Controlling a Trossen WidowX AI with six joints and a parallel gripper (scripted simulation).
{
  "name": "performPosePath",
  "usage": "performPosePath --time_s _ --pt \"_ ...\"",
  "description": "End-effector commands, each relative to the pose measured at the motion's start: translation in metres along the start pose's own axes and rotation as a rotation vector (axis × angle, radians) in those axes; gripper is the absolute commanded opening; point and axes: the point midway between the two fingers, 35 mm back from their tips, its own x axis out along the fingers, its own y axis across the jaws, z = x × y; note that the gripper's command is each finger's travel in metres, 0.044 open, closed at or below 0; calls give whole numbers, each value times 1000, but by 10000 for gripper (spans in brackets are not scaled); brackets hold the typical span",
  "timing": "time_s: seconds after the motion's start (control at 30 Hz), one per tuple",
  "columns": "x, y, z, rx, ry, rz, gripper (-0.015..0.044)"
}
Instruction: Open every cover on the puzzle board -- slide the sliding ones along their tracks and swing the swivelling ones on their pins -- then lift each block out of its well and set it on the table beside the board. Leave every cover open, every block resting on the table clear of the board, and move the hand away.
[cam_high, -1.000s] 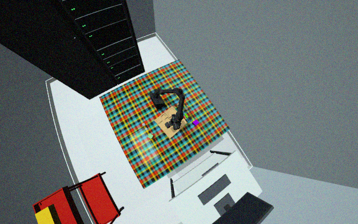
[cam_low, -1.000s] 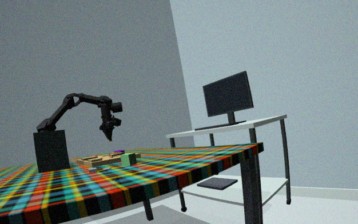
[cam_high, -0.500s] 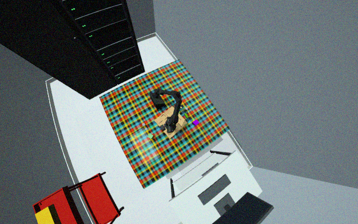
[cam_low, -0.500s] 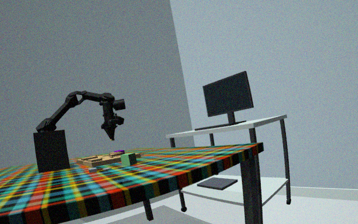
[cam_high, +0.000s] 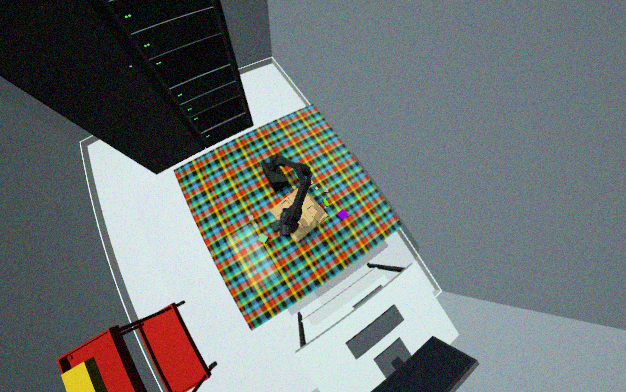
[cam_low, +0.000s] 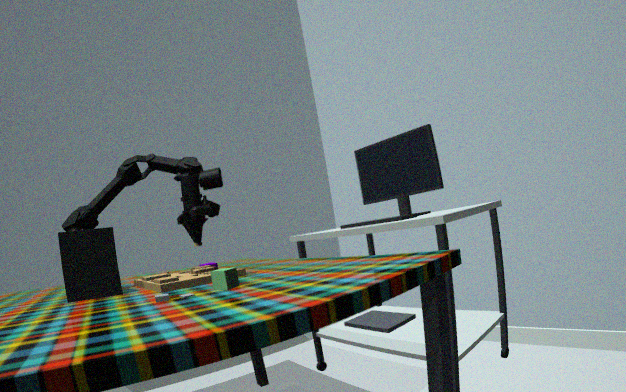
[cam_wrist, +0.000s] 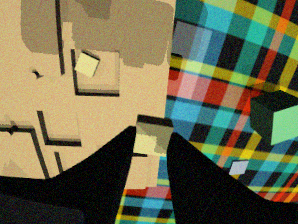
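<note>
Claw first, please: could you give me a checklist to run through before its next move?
1. Claw closed on the small pale block: ok.
2. Claw raised above the puzzle board: ok.
3. Small pale block resting on the table: not ok, it is between the fingers.
4. Mint green block on the table, clear of the board: ok.
5. Purple block off the board: ok.
6. Every cover open: cannot tell, the arm hides part of the board.
</note>
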Motion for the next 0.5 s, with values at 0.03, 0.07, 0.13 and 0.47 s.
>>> performPosePath --time_s 0.03,0.07,0.13,0.47 --pt "0 -24 -7 -2 0 -1 80" --pt "0 -27 -9 -2 0 0 80" --pt "1 -35 -12 -2 0 1 80" --pt "5 -70 -30 -5 2 12 80"
